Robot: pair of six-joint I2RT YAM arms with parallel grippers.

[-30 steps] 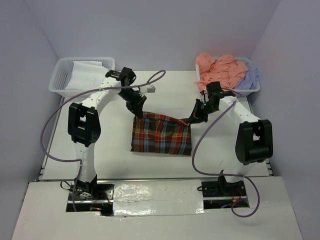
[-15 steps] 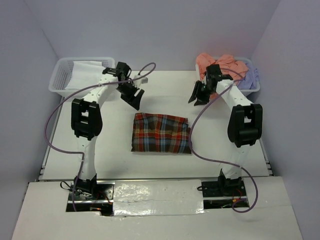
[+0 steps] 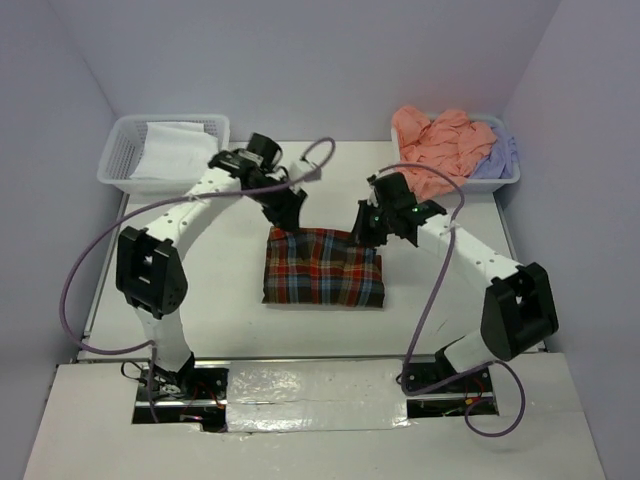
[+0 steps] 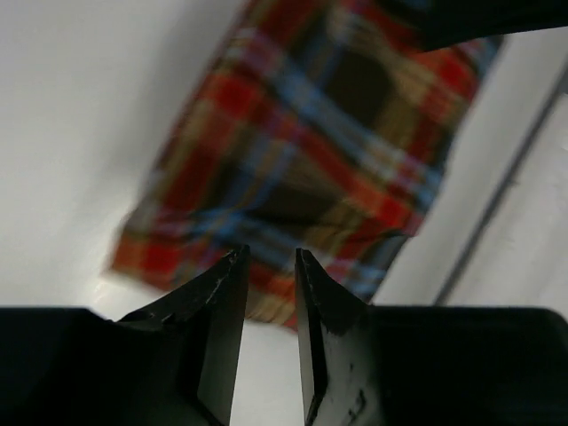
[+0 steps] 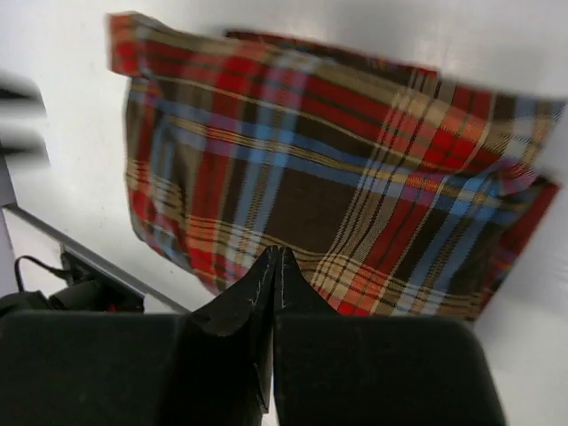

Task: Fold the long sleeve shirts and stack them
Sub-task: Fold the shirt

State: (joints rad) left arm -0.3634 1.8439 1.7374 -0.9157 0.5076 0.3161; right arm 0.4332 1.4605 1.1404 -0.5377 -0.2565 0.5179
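Table: I am working over a flat white table (image 3: 200, 290), both my arms reaching out from its near edge.
Plaid shirt: the red, brown, blue and yellow plaid cloth shirt (image 3: 323, 268) is lying folded into a flat rectangle at the middle of the table, well apart from both baskets.
Left gripper: I am holding my black two-finger left gripper (image 3: 289, 214) over the shirt's far left corner. Its fingers (image 4: 222, 293) are standing a narrow gap apart with nothing between them, and the plaid is showing blurred beyond the tips.
Right gripper: I am holding my black right gripper (image 3: 368, 228) over the shirt's far right corner. Its fingers (image 5: 253, 297) are pressing together tip to tip, pinching nothing, with the plaid spread out below.
Contact: neither gripper is touching the cloth.
Left basket: a white plastic lattice basket (image 3: 122, 165) is sitting at the far left corner, holding a white cloth (image 3: 178, 145).
Right basket: a matching white lattice basket (image 3: 492, 182) is sitting at the far right corner. A crumpled salmon-pink shirt (image 3: 435, 140) is heaping over its rim, and a lavender shirt (image 3: 498, 158) is lying beside that at the basket's right end.
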